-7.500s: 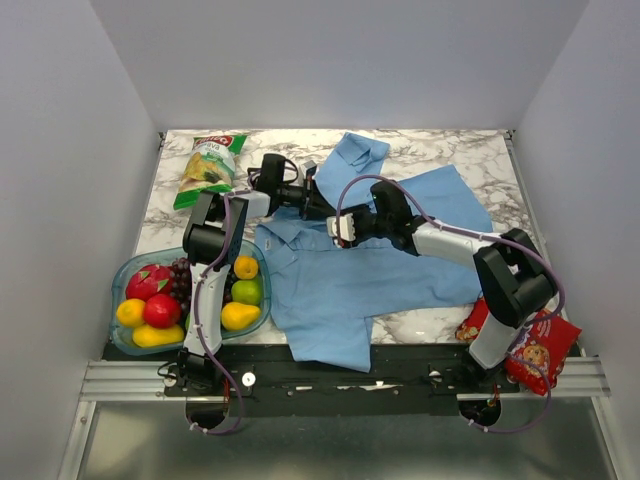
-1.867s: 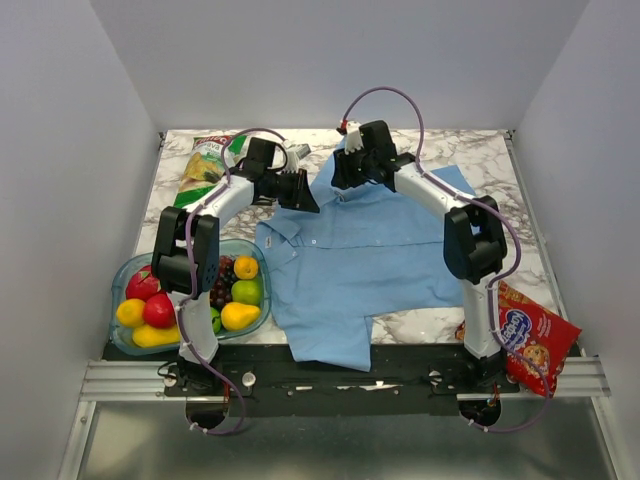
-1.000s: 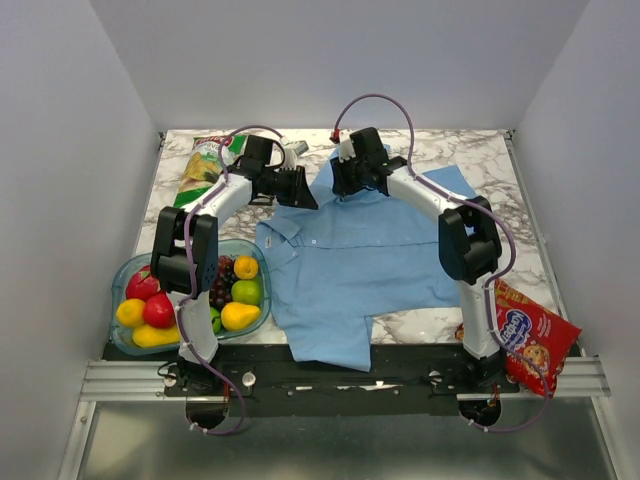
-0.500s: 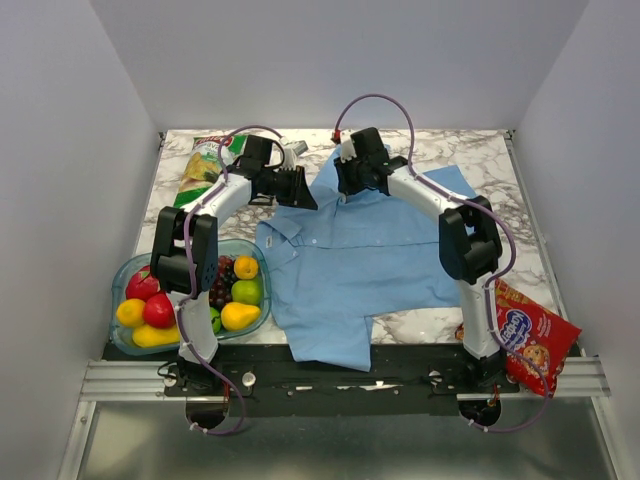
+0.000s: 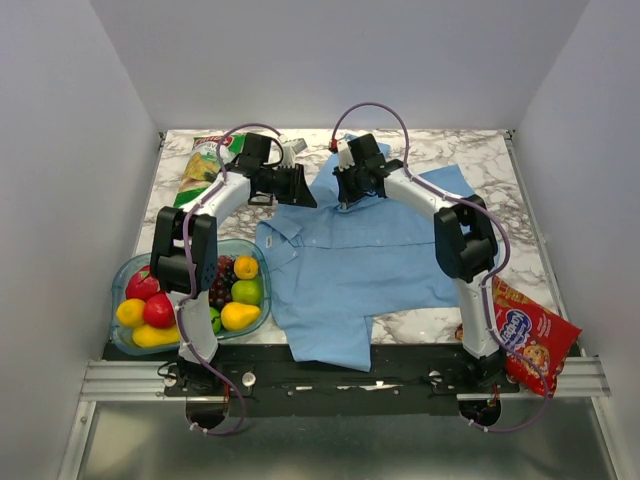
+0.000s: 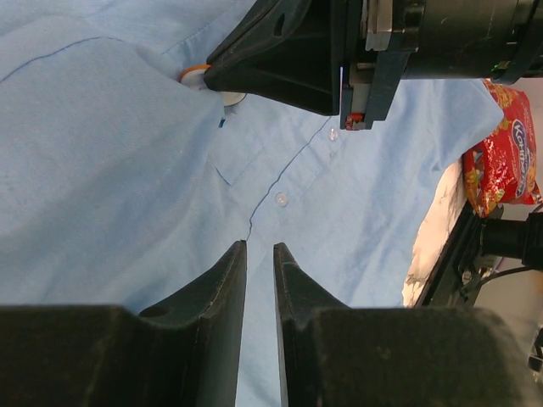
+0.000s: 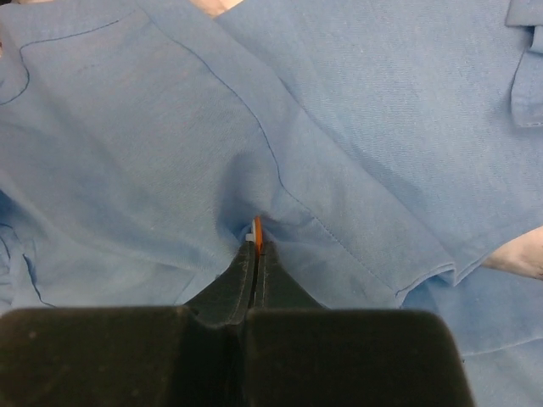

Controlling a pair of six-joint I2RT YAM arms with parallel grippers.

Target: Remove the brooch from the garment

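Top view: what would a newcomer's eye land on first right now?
The light blue shirt spread across the middle of the marble table. At its far end the right claw is pinched shut on a small orange-edged brooch. A bowl of bright fruit sits at the table's near left.

Fruit bowl (image 5: 117,338), green snack bag (image 5: 200,172), red cookie bag (image 5: 530,345).

Red snack bag (image 6: 502,157) print seemingly unreadable
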